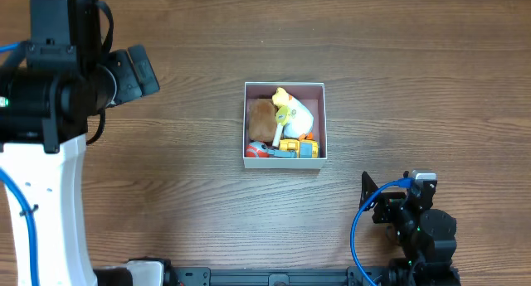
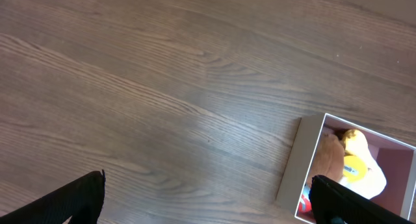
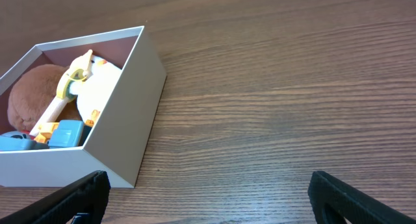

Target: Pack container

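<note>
The container (image 1: 284,161) is a square white box with a pink inside, in the middle of the table. It holds a brown plush (image 1: 261,118), a white and yellow plush (image 1: 292,113), a yellow and blue toy (image 1: 299,147) and a red and blue toy (image 1: 259,150). It also shows in the left wrist view (image 2: 296,162) and in the right wrist view (image 3: 127,113). My left gripper (image 2: 208,201) is open and empty, raised over bare table left of the box. My right gripper (image 3: 207,198) is open and empty, low over the table right of and nearer than the box.
The left arm's white column (image 1: 41,203) stands at the left edge. The right arm's base with a blue cable (image 1: 411,228) sits at the front right. The wooden table (image 1: 431,79) lies bare around the box.
</note>
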